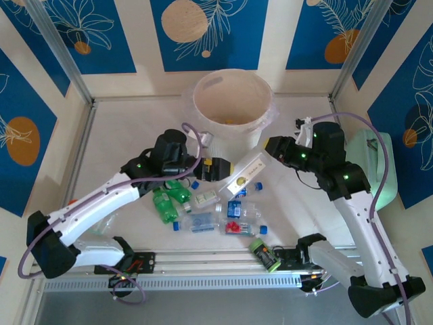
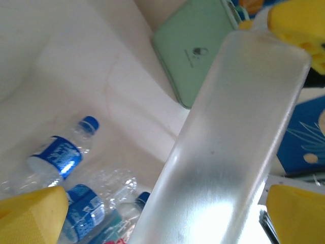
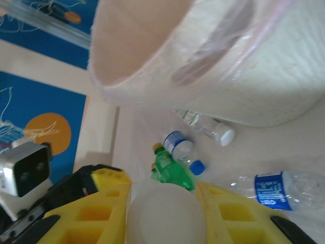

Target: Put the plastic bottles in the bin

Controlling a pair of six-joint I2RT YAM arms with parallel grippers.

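Toward the table's (image 1: 122, 142) near edge we count roughly ten bottles (image 1: 203, 210) lying loose; the bin (image 1: 203, 101) holds little. We note the right gripper (image 1: 270, 147) clenching a white bottle (image 1: 245, 175), the left gripper (image 1: 215, 168) spread wide.

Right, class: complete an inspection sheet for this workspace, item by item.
Surface: white table, no spills seen.
Job's things: loose bottles, clear and green, lying in front of the bin; frosted bottle held above them.
Clutter: mint-green case at the right edge.
End effectors: left end effector open just short of the frosted bottle; right end effector shut on its other end.
Cables: purple cable along each arm.
Surroundings: blue floral wall panels, metal frame posts.
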